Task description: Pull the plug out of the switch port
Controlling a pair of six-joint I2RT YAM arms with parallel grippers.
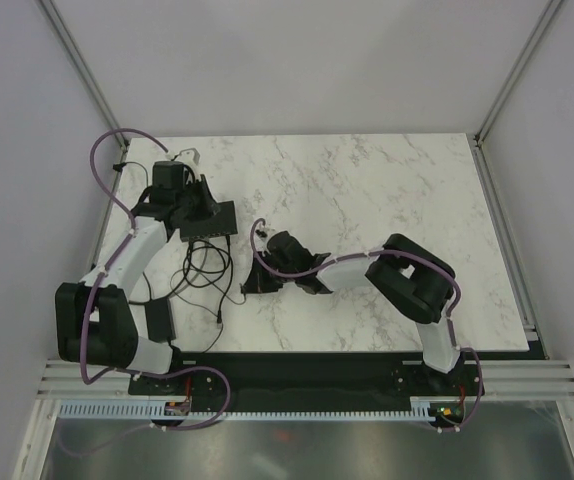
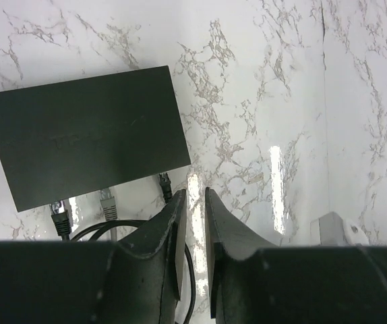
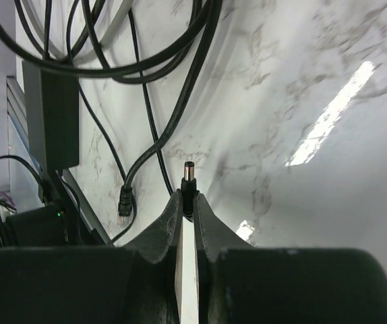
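- The switch (image 2: 89, 135) lies flat on the marble table (image 1: 367, 200), towards its far left part, under the end of the left arm.
- The left gripper (image 2: 195, 194) hangs above the switch. Its fingers stand a narrow slit apart, with nothing between them.
- 3 cable ends (image 2: 60, 214) sit along the switch's near long edge: 1 clear with a black lead, 1 grey, 1 small and dark. I cannot tell whether any of them is seated in a port.
- The right gripper (image 3: 187, 197) is pinched tight on a small round metal-tipped plug (image 3: 189, 174), which sticks out just past the fingertips.
- In the top view that gripper is low over the table near its middle, on the near right side of the switch and clear of it, so the plug is out of the switch.
- A tangle of black cables (image 3: 112, 73) loops across the table between the switch and the near edge.
- A black power brick (image 3: 52, 115) lies at the near left.
- 1 loose network plug (image 3: 125, 202) rests on the marble close to the right gripper's fingers.
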